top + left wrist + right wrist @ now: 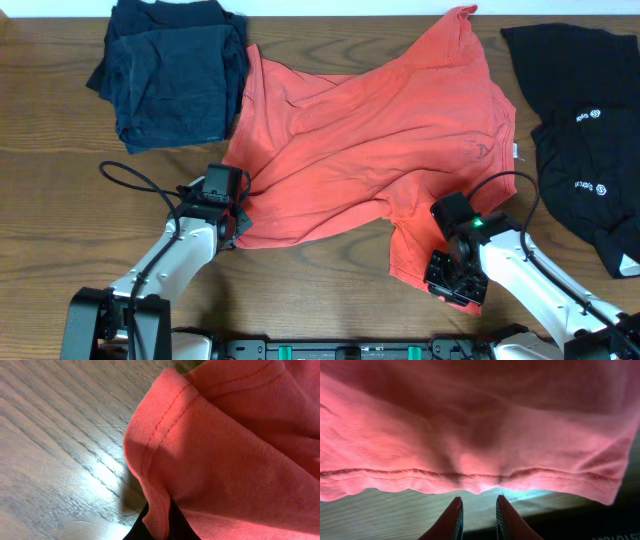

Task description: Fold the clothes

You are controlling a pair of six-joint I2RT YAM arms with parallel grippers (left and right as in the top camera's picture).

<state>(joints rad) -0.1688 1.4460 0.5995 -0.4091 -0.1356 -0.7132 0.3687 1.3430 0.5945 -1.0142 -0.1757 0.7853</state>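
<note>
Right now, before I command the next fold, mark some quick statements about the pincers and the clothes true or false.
1. The left pincer is shut on the hem of the orange shirt. True.
2. The right pincer grips the shirt. False: it stands open, with the hem just ahead of it and nothing in it.
3. The navy pile lies beside the shirt, on the left. True.
4. The black garment lies on the shirt. False: it lies apart, to the right.
</note>
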